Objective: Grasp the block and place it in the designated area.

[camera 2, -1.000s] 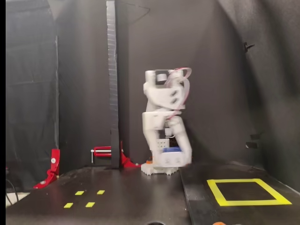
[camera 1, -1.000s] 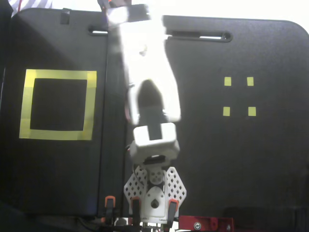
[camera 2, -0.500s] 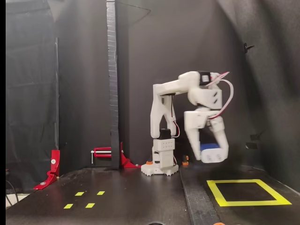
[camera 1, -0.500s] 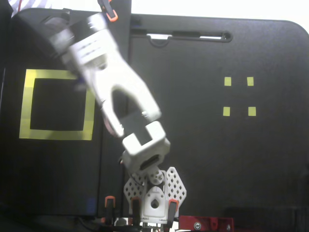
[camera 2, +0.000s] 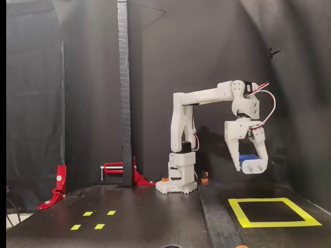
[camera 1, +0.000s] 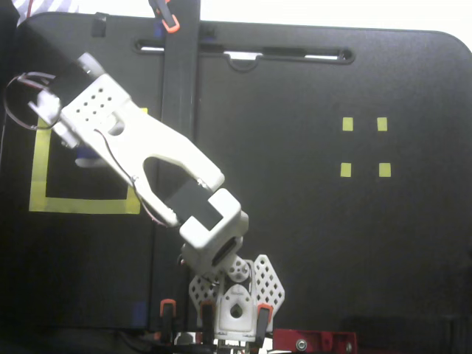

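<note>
My gripper was closed on the block, so the grasp was done. I held it in the air above the designated area; lowering and releasing were left.

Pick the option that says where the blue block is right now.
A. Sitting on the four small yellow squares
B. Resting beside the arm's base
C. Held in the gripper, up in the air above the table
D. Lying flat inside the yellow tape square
C. In a fixed view from the side, the blue block sits between the fingers of the gripper, clear of the table and higher than the yellow tape square.
</note>
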Controlling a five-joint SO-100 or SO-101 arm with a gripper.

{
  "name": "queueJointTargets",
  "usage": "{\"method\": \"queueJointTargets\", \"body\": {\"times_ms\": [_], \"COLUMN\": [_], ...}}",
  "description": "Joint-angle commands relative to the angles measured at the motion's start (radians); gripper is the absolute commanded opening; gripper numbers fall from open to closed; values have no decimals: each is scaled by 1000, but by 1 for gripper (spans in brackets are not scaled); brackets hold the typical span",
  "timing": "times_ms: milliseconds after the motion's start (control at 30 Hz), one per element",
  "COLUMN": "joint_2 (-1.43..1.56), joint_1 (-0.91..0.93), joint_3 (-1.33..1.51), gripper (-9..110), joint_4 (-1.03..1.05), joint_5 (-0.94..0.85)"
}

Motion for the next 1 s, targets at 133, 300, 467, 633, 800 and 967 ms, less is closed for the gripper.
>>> {"method": "queueJointTargets", "body": {"times_ms": [133, 300, 467, 633, 800, 967], "joint_2": [-58, -169, -258, -334, -413, -462], "joint_1": [-5, -14, -11, 2, 9, 8], "joint_3": [-6, -6, -6, -6, -6, -6], "gripper": [19, 19, 19, 19, 19, 19], "joint_4": [-67, -147, -201, -244, -295, -319], "joint_5": [40, 74, 87, 94, 97, 97]}}
